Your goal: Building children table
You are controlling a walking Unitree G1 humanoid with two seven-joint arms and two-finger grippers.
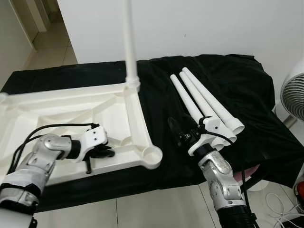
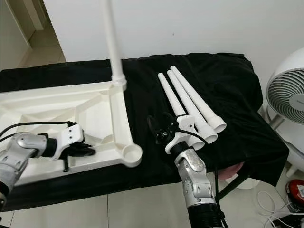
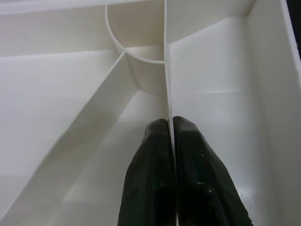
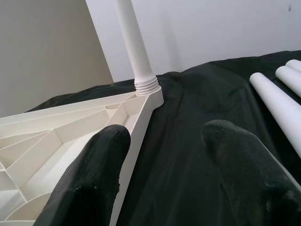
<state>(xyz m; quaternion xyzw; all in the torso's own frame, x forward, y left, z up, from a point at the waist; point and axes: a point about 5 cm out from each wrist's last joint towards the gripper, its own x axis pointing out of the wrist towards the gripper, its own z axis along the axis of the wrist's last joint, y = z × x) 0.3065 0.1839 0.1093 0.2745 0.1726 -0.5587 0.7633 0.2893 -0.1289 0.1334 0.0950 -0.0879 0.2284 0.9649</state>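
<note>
A white plastic tabletop [image 1: 71, 102] lies upside down on a black cloth. One white leg [image 1: 129, 42] stands upright, screwed into its far right corner. The near right corner socket [image 1: 153, 156] is empty. Three loose white legs [image 1: 199, 102] lie side by side on the cloth to the right. My left gripper [image 1: 107, 153] reaches into the tabletop's underside and is shut on a thin rib [image 3: 167, 70], one finger on each side. Between the tabletop and the loose legs, my right gripper [image 1: 175, 130] hovers just above the cloth. It is open, and its fingers [image 4: 89, 188] hold nothing.
The black cloth [image 1: 237, 85] covers a low surface whose front edge is close to me, with tiled floor below. A white fan [image 2: 289, 95] stands to the right. Cables [image 1: 280, 206] lie on the floor at the lower right. A white wall [image 1: 213, 28] runs behind.
</note>
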